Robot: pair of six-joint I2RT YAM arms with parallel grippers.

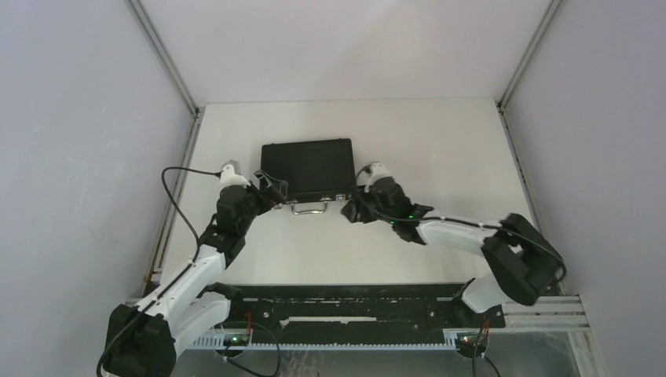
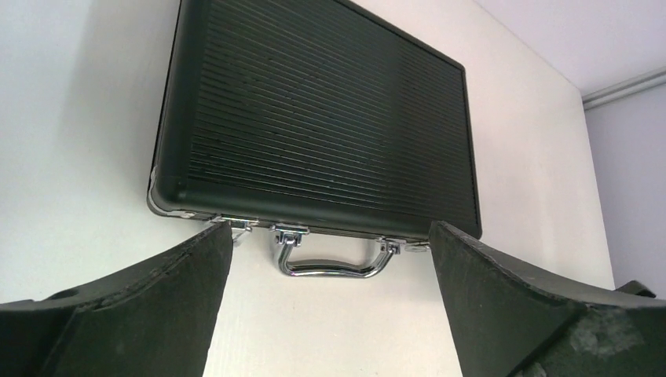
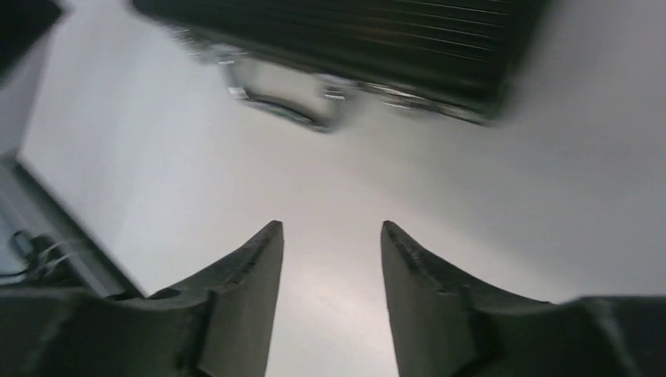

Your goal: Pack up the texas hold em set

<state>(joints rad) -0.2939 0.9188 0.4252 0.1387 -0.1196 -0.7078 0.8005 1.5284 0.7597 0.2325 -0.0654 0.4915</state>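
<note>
The closed black case (image 1: 307, 167) lies flat on the table (image 1: 428, 153), handle (image 2: 328, 265) facing the arms. The left gripper (image 1: 272, 188), at its 7 o'clock corner, gapes wide and empty. The right gripper (image 1: 353, 207), at 5 o'clock, stands part-open, holding nothing.

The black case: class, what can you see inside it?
Nothing inside shows: the case lies shut. Only its ribbed lid and metal handle are visible; any contents are covered.

You could not see inside the case (image 1: 306, 167), which lay shut. In your right wrist view its handle (image 3: 276, 107) and latches (image 3: 397, 98) were smeared by blur, and the top edge cut off most of the case. From above, the latches were too small to read.
</note>
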